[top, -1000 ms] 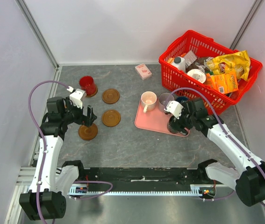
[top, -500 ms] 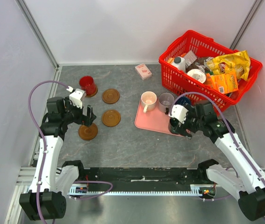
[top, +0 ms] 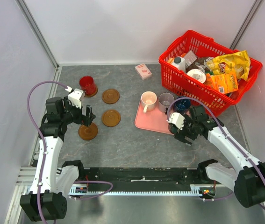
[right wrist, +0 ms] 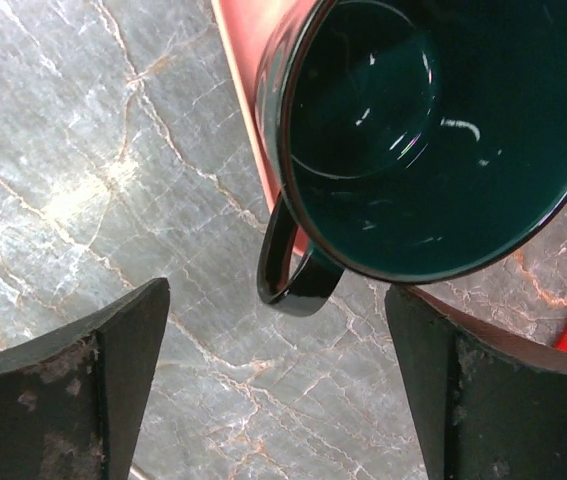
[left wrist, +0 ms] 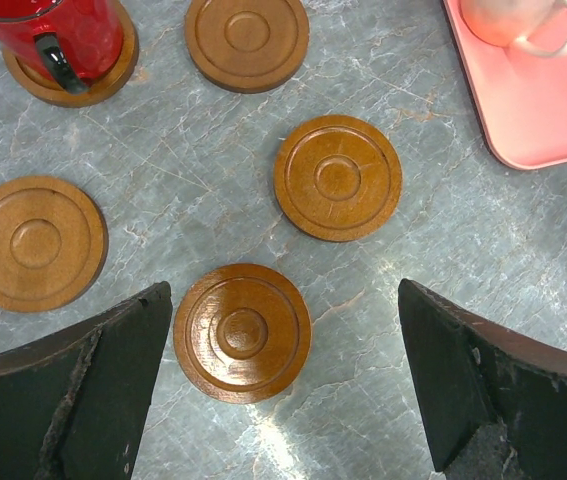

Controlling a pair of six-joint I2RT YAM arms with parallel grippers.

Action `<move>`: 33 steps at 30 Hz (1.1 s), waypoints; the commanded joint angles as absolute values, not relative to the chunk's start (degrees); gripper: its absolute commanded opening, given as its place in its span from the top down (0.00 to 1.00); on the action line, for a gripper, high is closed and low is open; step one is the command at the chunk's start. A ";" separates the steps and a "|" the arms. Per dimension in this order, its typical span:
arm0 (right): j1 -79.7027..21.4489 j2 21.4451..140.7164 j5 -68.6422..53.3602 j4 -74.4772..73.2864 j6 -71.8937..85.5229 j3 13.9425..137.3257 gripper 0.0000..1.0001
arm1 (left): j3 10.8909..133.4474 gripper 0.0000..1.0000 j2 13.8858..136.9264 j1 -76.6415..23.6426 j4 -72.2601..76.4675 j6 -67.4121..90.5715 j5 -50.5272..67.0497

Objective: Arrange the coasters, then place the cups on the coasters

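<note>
Green cup (right wrist: 423,130) sits before wide-open right pincer (right wrist: 275,295).

No lettering legible; print on the packets (top: 225,83) (yellow, orange) in the basket (top: 202,95) is too small

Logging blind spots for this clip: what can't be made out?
Top view: the dark green mug is mostly hidden under the right pincer; the right wrist view cuts off its rim.
Top view: one coaster is hidden under the left pincer.
Left wrist view: the red mug is cut off by the top edge.
Top view: red basket labels too small to read.
</note>
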State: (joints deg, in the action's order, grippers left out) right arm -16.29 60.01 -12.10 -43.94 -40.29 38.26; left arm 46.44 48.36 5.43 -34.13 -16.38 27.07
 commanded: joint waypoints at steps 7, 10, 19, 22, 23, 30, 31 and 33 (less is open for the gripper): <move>-15.73 65.12 -21.26 -43.41 -42.01 41.30 0.09 | 46.14 0.00 48.69 5.89 -32.08 -16.79 27.07; -15.64 69.33 -21.54 -43.07 -40.88 43.85 0.13 | 45.97 0.00 48.43 5.97 -32.34 -16.87 26.28; -17.40 77.78 -22.50 -42.63 -35.25 50.44 0.34 | 45.70 0.00 48.16 6.42 -31.73 -16.70 26.63; -19.07 77.35 -23.11 -42.37 -34.02 51.50 0.34 | 46.05 0.00 48.78 6.42 -32.17 -16.70 26.90; -19.77 77.08 -23.12 -41.93 -33.58 51.68 0.34 | 45.97 0.00 48.78 6.50 -32.34 -16.70 26.81; -26.88 80.76 -19.43 -37.45 -28.13 54.22 0.33 | 46.14 0.00 49.22 6.50 -32.61 -16.61 26.72; -27.94 81.99 -18.99 -36.83 -27.43 55.10 0.33 | 46.06 0.00 49.13 6.59 -32.43 -16.61 26.63; -29.35 84.80 -18.54 -36.30 -25.76 57.12 0.33 | 46.05 0.00 48.96 6.59 -32.08 -16.52 26.80</move>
